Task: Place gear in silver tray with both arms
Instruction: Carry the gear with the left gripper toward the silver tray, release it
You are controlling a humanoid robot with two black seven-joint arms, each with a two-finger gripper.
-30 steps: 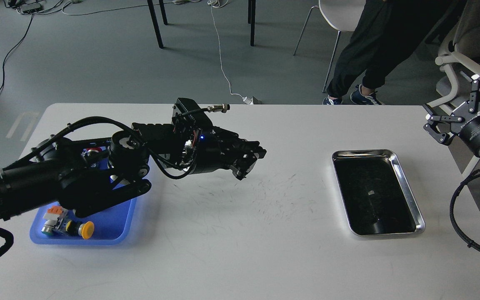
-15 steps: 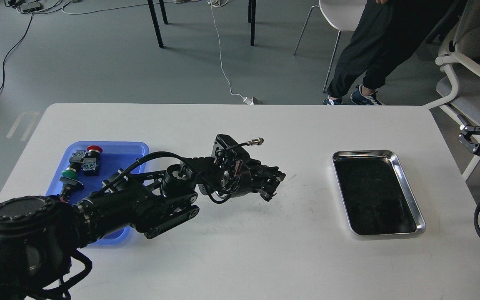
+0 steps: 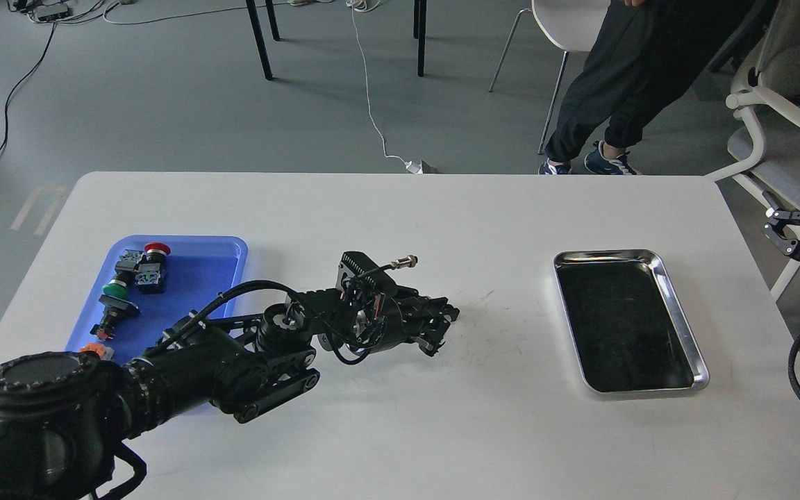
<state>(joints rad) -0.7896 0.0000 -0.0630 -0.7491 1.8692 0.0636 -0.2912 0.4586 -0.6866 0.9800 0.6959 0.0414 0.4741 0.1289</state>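
The silver tray (image 3: 605,255) lies on the right side of the white table, and its dark bottom looks empty. My left gripper (image 3: 442,328) hovers low over the table's middle, well left of the silver tray, pointing right. It is dark and its fingers blend together, so I cannot tell whether it holds anything. Only a finger linkage of my right gripper (image 3: 792,229) shows at the right edge, off the table and beyond the tray. No gear can be made out apart from the parts in the blue tray.
A blue plastic tray (image 3: 195,274) on the left holds a red push button (image 3: 156,248), a green one (image 3: 117,289) and an orange part (image 3: 92,349). Beyond the table there are a person's legs (image 3: 622,83) and chairs. A black cable (image 3: 799,375) loops at the right edge.
My left arm sank lower over the table's middle, then drew slightly back left. My right gripper withdrew to the right edge.
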